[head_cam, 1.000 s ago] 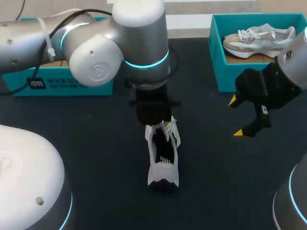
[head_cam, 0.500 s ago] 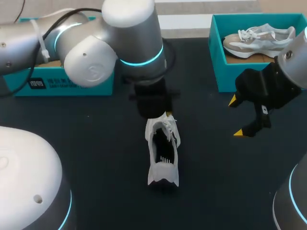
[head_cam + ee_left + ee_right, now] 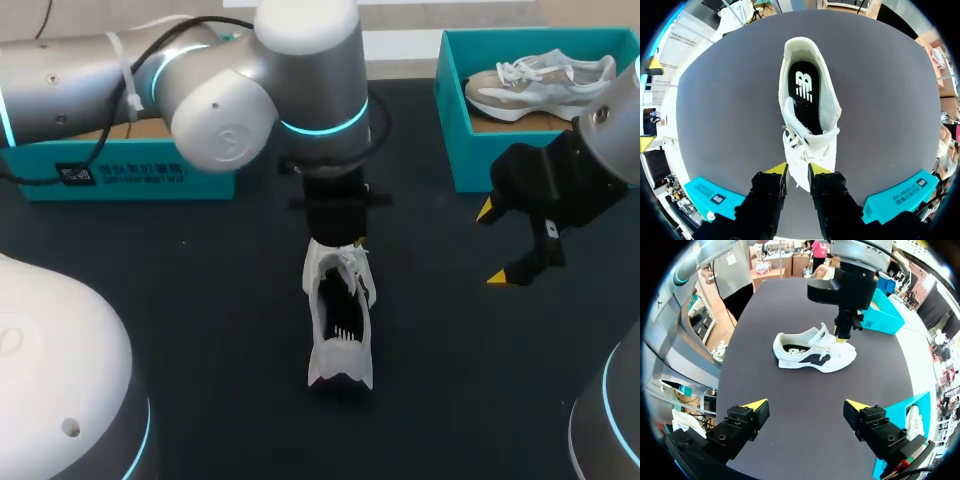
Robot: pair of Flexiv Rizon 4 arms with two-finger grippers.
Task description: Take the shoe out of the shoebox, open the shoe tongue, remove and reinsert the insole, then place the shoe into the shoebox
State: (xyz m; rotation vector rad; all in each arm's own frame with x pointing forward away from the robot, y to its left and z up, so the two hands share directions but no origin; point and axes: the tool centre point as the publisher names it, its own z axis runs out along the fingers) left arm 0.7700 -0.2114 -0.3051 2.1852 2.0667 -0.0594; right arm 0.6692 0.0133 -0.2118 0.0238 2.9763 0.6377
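One white mesh running shoe (image 3: 338,325) lies opening-up on the dark table (image 3: 200,300). The left gripper (image 3: 340,243) hangs over the shoe's laced end, likely to work the tongue. From the left wrist, its tips nearly meet above the shoe's toe and hold nothing. From the right wrist, the right gripper (image 3: 805,410) gapes wide and empty, well short of the shoe, probably parked clear.

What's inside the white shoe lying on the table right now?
A black insole with a white logo shows through the opening of the shoe. Its front part is covered by the tongue and laces, so the toe interior cannot be seen.
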